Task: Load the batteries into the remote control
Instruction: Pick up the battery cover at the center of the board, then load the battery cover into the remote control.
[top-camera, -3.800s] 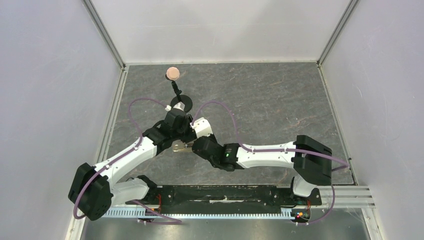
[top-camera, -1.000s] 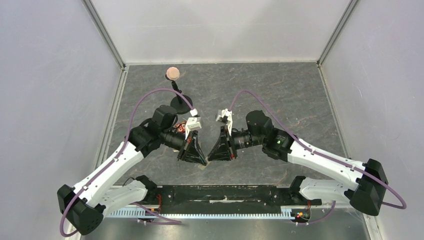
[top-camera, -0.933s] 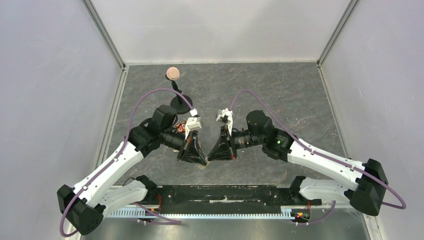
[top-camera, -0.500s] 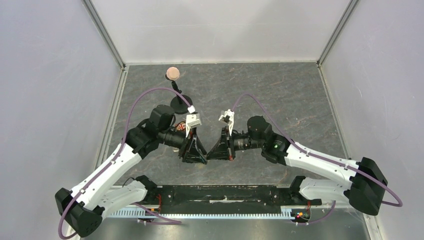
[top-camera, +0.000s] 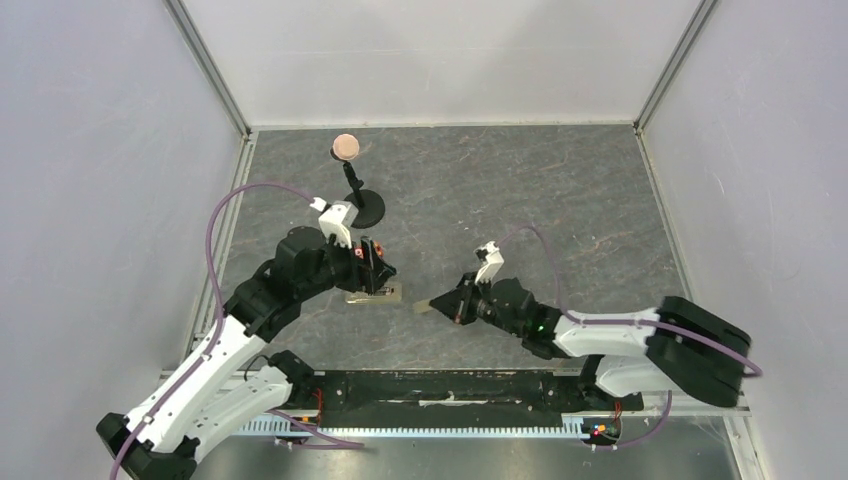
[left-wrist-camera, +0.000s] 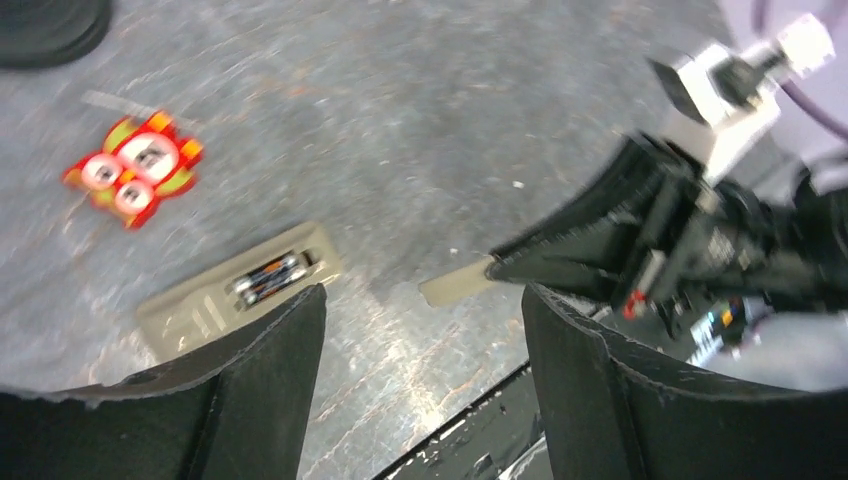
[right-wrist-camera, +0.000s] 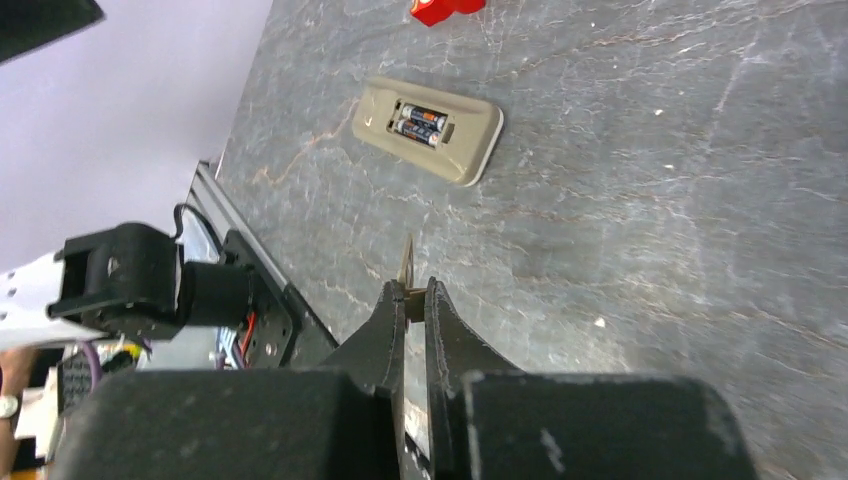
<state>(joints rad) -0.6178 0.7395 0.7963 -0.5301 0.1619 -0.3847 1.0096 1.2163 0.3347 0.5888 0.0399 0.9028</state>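
Batteries (right-wrist-camera: 420, 122) sit in remote (right-wrist-camera: 428, 128), back side up on table (right-wrist-camera: 650, 200).
Right gripper (right-wrist-camera: 407, 292) pinches cover (right-wrist-camera: 406, 262) near remote; left gripper (left-wrist-camera: 420, 305) spread wide above remote, holding nothing.

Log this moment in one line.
remote control: back up on table | batteries: both seated inside | cover: off, pinched by right fingers | left fingers: open, empty

a red square gadget (left-wrist-camera: 133, 170) lies beside a black ball-topped stand (top-camera: 362, 205) on the grey table (top-camera: 560, 200); a beige cover piece (left-wrist-camera: 457, 285) is nearer, to the right.
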